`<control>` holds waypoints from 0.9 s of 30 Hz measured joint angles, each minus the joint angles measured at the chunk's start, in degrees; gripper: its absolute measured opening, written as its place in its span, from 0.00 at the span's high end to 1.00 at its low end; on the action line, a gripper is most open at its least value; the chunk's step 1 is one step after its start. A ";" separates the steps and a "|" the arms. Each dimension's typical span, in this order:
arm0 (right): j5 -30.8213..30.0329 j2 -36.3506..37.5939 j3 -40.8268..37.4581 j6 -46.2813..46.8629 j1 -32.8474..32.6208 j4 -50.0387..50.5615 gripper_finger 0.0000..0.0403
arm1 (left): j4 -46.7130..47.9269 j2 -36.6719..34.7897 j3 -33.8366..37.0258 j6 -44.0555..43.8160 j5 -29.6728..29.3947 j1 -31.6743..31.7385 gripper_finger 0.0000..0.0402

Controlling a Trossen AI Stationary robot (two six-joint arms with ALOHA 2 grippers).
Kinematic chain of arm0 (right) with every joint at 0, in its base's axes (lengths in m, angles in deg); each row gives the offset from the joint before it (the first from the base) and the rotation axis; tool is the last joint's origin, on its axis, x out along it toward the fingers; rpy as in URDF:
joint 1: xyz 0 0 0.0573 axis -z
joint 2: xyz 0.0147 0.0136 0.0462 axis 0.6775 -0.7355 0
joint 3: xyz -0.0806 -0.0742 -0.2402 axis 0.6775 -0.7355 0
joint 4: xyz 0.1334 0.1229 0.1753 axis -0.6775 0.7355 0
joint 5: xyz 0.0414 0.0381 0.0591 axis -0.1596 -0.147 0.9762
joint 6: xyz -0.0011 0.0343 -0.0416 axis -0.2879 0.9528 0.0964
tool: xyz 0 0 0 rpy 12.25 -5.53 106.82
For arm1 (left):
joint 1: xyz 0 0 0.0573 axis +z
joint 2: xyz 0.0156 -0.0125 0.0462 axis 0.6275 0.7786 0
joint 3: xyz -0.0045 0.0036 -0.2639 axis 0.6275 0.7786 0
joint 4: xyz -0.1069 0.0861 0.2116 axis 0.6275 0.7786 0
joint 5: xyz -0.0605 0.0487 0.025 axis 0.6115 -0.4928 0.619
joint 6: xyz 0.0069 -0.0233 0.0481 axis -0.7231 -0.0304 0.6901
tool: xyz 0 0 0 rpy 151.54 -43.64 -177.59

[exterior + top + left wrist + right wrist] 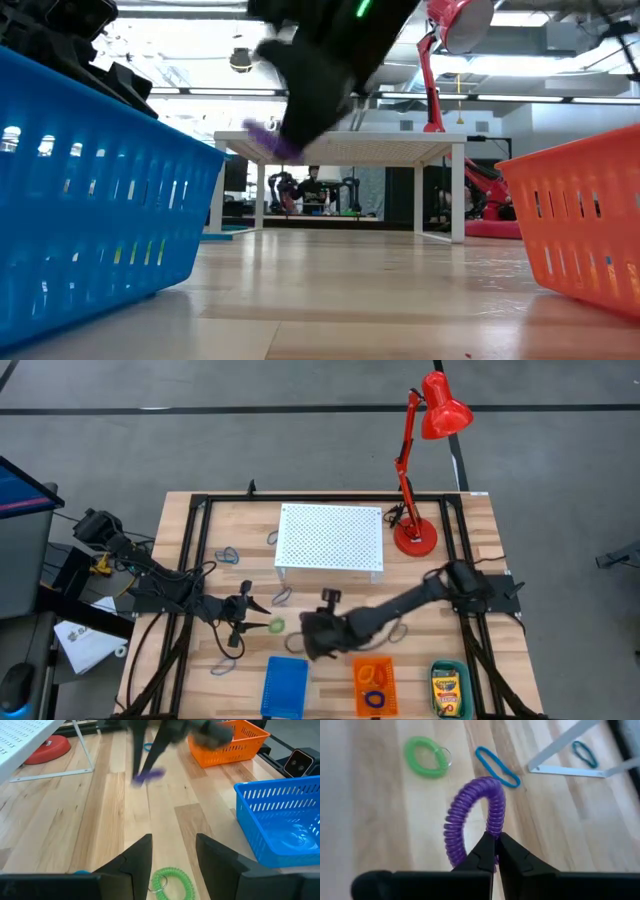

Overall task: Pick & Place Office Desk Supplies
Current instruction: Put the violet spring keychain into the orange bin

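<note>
Wooden surface (330, 590) carries the baskets; the right end effector (494, 851) is pinched on a purple coil loop (472, 815), lifted, with the orange basket (374, 685) at five o'clock.

Overhead, table-level, two wrist cameras

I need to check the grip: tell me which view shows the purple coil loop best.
The right wrist view: the purple coil loop is large in mid-frame, pinched in the shut right gripper above the table. The left wrist view shows it small and blurred, the low view only a purple sliver; in the high view the arm hides it.
</note>
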 joint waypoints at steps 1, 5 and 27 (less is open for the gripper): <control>-0.93 1.27 0.00 1.57 -1.48 1.70 0.99 | -0.01 0.00 0.00 -0.01 0.01 0.00 0.64; -2.70 6.75 0.04 9.61 -8.13 6.42 1.00 | -0.24 0.00 0.00 0.00 0.01 0.00 0.64; 4.51 9.37 -1.49 49.94 -25.92 20.72 1.00 | -3.09 0.00 0.00 -0.39 -0.01 0.00 0.64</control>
